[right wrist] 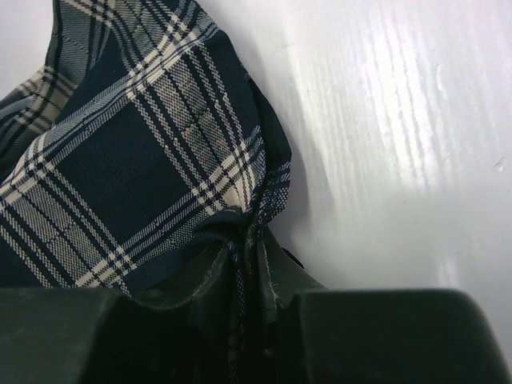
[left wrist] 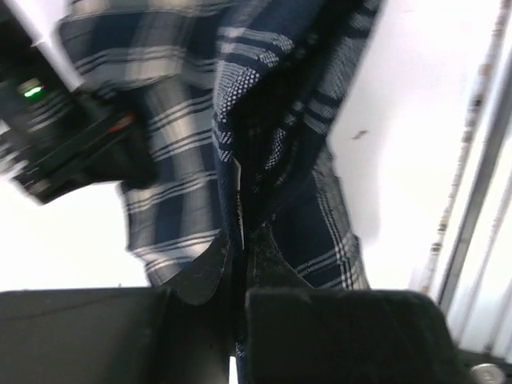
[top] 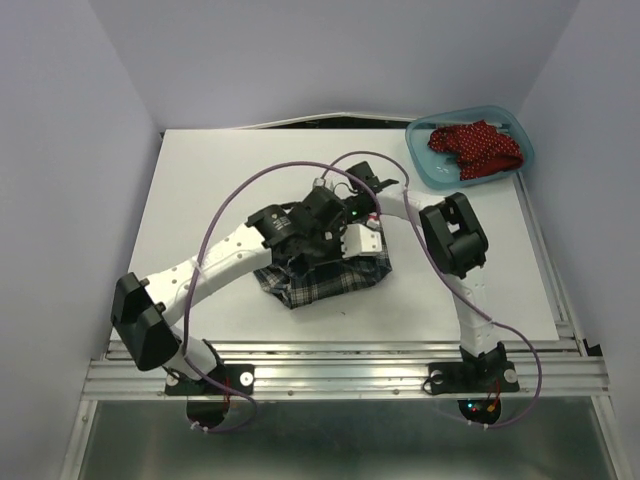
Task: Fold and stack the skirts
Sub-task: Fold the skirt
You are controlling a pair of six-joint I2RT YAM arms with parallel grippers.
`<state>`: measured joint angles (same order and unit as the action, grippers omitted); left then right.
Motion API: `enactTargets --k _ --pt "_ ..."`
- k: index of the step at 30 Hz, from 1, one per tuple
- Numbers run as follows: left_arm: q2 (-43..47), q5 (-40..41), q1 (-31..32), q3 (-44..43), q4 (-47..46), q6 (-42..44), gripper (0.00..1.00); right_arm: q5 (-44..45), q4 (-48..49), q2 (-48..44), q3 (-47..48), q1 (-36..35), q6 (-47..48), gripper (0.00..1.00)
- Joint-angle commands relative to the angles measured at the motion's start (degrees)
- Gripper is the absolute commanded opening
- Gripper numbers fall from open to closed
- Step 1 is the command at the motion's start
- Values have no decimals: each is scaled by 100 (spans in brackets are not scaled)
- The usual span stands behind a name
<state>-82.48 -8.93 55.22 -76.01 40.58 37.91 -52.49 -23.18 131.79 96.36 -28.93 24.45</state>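
Top external view, from the left: the left arm reaches in from the near-left corner of the white table [top: 200, 180] to its middle. There the pleated navy-and-white plaid cloth skirt [top: 330, 282] lies bunched, partly hidden under both wrists. In the left wrist view the left gripper [left wrist: 240, 248] has its fingers pressed together on a raised fold of that plaid, with cloth hanging away from the pinch. What shows of the skirt from above is a crumpled band whose long axis runs left to right, a little nearer at its left end. I cannot tell which edge is the waistband or which way it faces.

The right gripper [right wrist: 246, 244], seen from its own wrist, likewise pinches a gathered edge of the plaid, just off the bare tabletop.

The cloth looks light, limp and easily creased, and the pleats will likely spring and bunch. Holding two separate spots on one edge, as here, seems the sound way to spread it flat before folding.

At the far right corner, well apart, the teal plastic tub [top: 420, 160] holds the red skirt with small white dots [top: 475, 148], crumpled inside with no obvious axis. It is not yet handled.
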Motion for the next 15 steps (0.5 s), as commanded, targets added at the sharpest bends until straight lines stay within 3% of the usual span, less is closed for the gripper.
enactTargets --k 1,8,15 --pt "-285 -74 -757 -502 249 796 2 -68 -389 -188 -416 -77 227 21" --pt "-743 -30 -1320 -485 -488 1157 0 -200 -398 -276 -539 -78 218 20" --pt "-1016 -127 -1435 103 -1349 1508 4 -156 -389 -206 -460 -78 201 20"
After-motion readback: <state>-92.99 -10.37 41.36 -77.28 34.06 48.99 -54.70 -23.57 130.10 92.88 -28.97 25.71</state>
